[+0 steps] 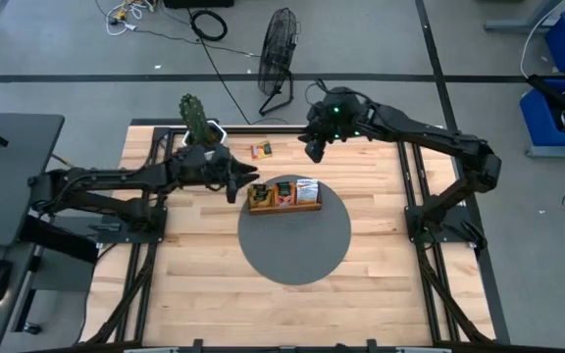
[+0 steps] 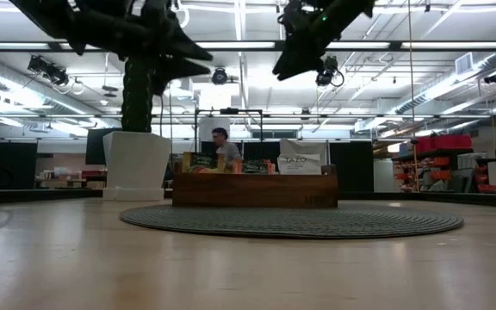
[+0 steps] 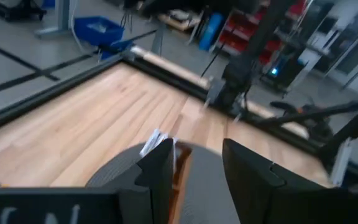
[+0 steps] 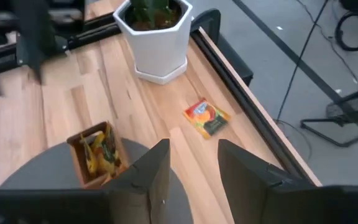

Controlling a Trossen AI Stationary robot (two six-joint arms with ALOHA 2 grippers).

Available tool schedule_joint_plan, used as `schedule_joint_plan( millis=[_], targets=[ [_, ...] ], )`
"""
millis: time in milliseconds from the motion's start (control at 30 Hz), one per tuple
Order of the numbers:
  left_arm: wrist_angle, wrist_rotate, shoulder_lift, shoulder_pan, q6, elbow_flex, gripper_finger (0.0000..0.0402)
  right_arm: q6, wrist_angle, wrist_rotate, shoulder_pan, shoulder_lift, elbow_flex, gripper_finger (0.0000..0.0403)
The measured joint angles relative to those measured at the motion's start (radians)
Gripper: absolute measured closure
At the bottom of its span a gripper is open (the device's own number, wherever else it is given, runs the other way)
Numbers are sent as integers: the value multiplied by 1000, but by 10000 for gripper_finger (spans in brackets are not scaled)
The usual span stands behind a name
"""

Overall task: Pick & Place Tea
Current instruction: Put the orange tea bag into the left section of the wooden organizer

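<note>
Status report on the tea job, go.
Left gripper open at tray. Right gripper open, hovering. One sachet loose by the planter.

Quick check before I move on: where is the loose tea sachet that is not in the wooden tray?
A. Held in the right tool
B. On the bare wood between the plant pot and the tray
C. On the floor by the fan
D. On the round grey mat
B: the high view shows the loose sachet lying on the bare table wood, off the grey mat, between the plant pot and the wooden tray; the right tool is empty.
</note>
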Motion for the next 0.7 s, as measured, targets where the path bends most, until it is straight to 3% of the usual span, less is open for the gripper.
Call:
schedule_joint_plan(
  millis=[233, 700],
  targets=[
    [-1, 0, -129, 0, -25, 0, 264, 21, 100, -41, -45, 98, 0, 261],
    [0, -41, -278, 0, -74, 0, 264, 245, 220, -307, -137, 314, 0, 261]
  ],
)
